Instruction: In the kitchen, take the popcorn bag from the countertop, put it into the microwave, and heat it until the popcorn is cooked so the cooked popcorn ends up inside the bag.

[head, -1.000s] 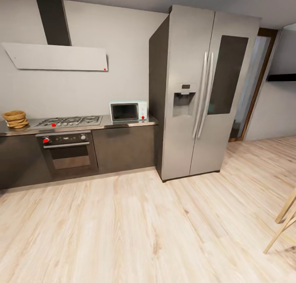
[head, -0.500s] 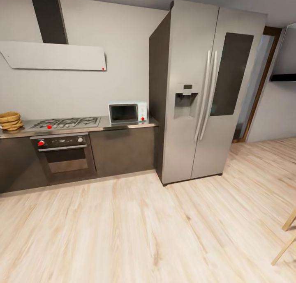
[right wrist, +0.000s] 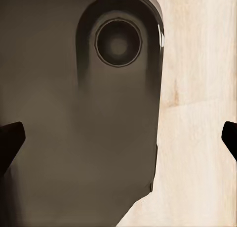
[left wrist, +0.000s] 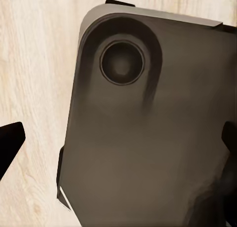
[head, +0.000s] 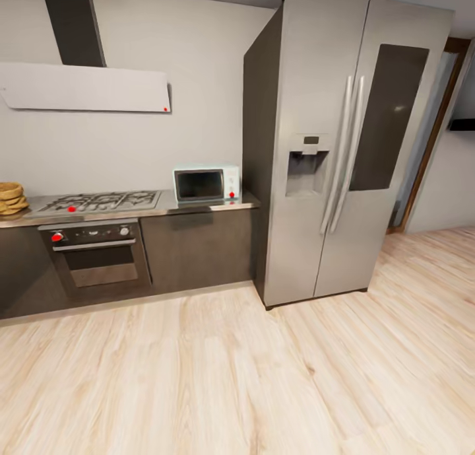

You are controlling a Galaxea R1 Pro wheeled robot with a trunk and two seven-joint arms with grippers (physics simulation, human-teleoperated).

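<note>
Two doors front the tall steel fridge (head: pixel 343 144), the largest thing in the head view; it stands on the pale wood floor (head: pixel 231 376) at the right end of the desk (head: pixel 198 207). A dispenser (head: pixel 307 164) sits in its left door and a dark panel (head: pixel 389 115) in its right. Above the desk's left part, a flat white hood (head: pixel 82 87) hangs on the wall under a dark chimney (head: pixel 71 22). The desk is a grey glossy slab over dark cabinet fronts. A black oven (head: pixel 95 253) is built in below it, and a gas hob (head: pixel 99 201) lies in its top. The microwave (head: pixel 206 183) stands on the desk between the hob and the fridge, near the fridge's side, its door closed. At the far left edge, a stack of tan woven things (head: pixel 10 199) rests on the desk; what they are cannot be told.

In the left wrist view, the left tool (left wrist: pixel 118 143) shows two dark fingertips (left wrist: pixel 10 143) set wide apart, released, over a dark rounded part of the robot (left wrist: pixel 148 128) and the floor. In the right wrist view, the right tool (right wrist: pixel 118 138) is likewise released, fingertips (right wrist: pixel 10 140) spread, over the same kind of dark body (right wrist: pixel 79 113).
</note>
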